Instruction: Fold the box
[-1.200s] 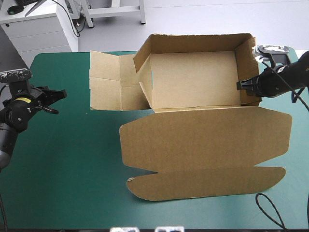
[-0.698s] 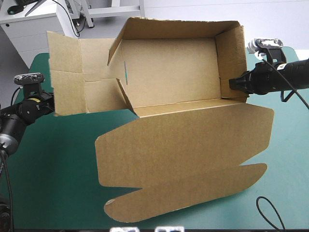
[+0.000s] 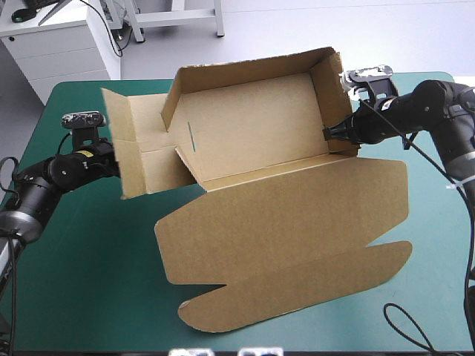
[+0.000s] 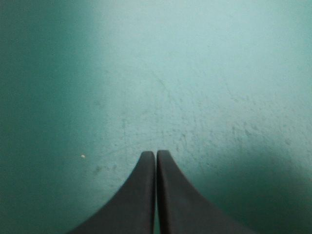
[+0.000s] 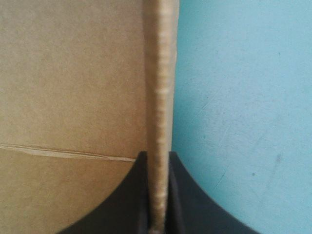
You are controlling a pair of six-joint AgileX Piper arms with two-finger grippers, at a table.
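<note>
The brown box sits skewed on the teal-green cover, its back and right walls raised. Its lid and tuck flap reach toward the table's front edge. The left side panels stand partly up. My right gripper is shut on the right wall, whose edge runs between my fingers. My left gripper is shut with only cover ahead of it. In the high view its arm ends just behind the left panels.
The tuck flap lies close to the table's front edge. Teal-green cover shows at the front left and along the right side. A white cabinet stands beyond the far left corner.
The box has been pulled left and turned, its right wall going with my right gripper. My left arm has moved right, up to the box's left panels.
</note>
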